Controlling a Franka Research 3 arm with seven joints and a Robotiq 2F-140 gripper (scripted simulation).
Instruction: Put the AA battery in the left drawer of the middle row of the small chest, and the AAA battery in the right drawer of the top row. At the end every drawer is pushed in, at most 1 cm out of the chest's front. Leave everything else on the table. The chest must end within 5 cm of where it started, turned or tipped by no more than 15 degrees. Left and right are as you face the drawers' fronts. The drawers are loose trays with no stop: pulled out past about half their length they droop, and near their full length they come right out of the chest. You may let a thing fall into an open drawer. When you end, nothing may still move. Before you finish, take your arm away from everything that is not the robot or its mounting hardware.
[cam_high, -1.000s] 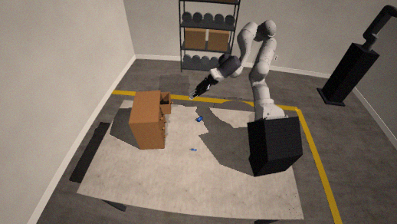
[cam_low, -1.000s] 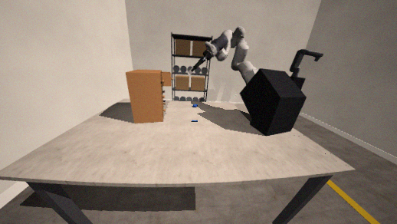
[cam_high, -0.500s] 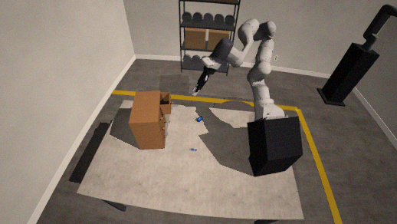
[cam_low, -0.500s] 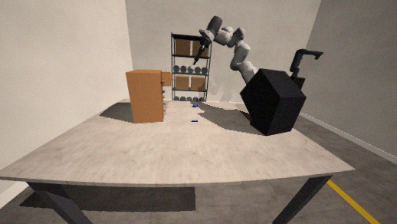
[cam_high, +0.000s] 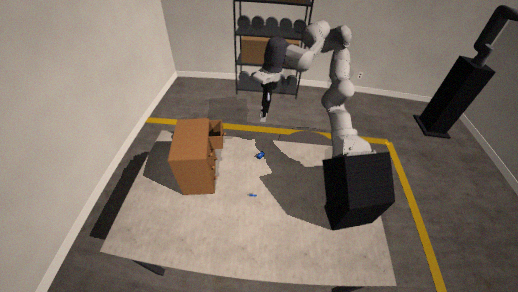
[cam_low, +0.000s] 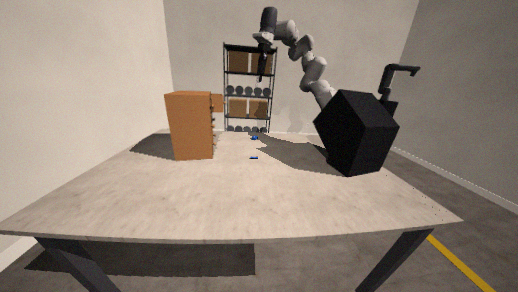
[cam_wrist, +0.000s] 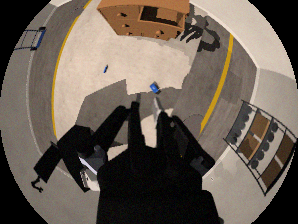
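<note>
The small brown chest (cam_high: 192, 155) stands at the table's left, its fronts facing the robot base. Its top-row right drawer (cam_high: 216, 131) is pulled out partway; it also shows in the exterior view (cam_low: 217, 102). The other drawers look pushed in. The thicker blue AA battery (cam_high: 260, 155) lies on the table right of the chest. The thinner AAA battery (cam_high: 252, 195) lies nearer the front. Both show in the wrist view: the AA battery (cam_wrist: 154, 87) and the AAA battery (cam_wrist: 105, 68). My gripper (cam_high: 263, 116) (cam_wrist: 146, 100) hangs high above the table's far edge, pointing down, fingers narrow and empty.
The black robot base block (cam_high: 357, 187) sits on the table's right side. A metal shelf with boxes (cam_high: 272, 45) stands behind the table. A black stand (cam_high: 457, 95) is on the floor at the far right. Yellow floor tape runs around the table.
</note>
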